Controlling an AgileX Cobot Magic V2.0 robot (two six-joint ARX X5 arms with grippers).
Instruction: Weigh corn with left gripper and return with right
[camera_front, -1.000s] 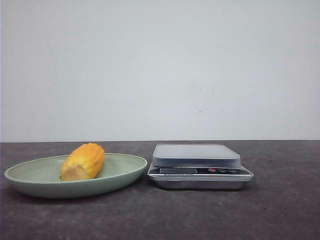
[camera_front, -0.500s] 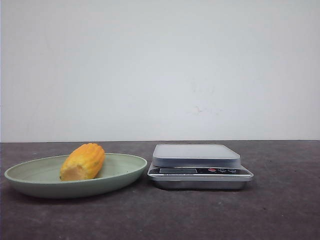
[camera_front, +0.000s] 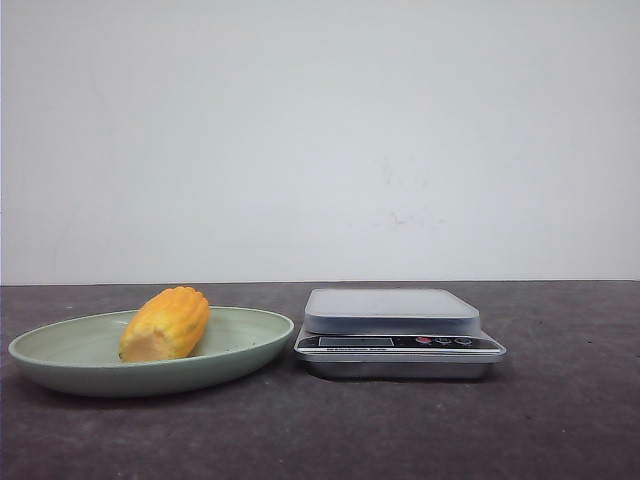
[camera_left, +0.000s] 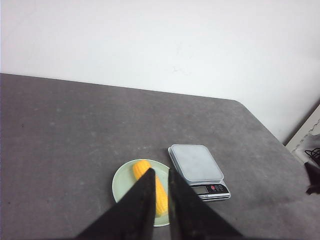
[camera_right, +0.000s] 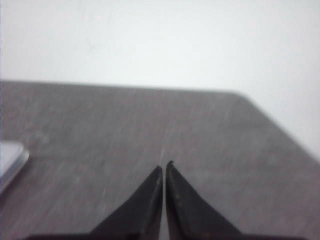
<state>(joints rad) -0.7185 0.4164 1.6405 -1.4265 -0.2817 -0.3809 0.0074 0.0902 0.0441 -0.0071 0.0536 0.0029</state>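
The corn (camera_front: 167, 322), a stubby yellow-orange cob, lies in a pale green plate (camera_front: 60, 350) at the left of the table. A silver kitchen scale (camera_front: 392, 310) stands right beside the plate, with nothing on its platform. Neither gripper shows in the front view. In the left wrist view, my left gripper (camera_left: 160, 171) hangs high above the plate (camera_left: 122, 182), its fingers a narrow gap apart and empty, with the corn (camera_left: 141, 167) seen between them and the scale (camera_left: 196, 162) beside it. My right gripper (camera_right: 164, 165) is shut and empty over bare table.
The table is dark grey with a white wall behind. Its far right corner and edge show in the left wrist view (camera_left: 260, 125). A corner of the scale (camera_right: 10, 157) shows at the edge of the right wrist view.
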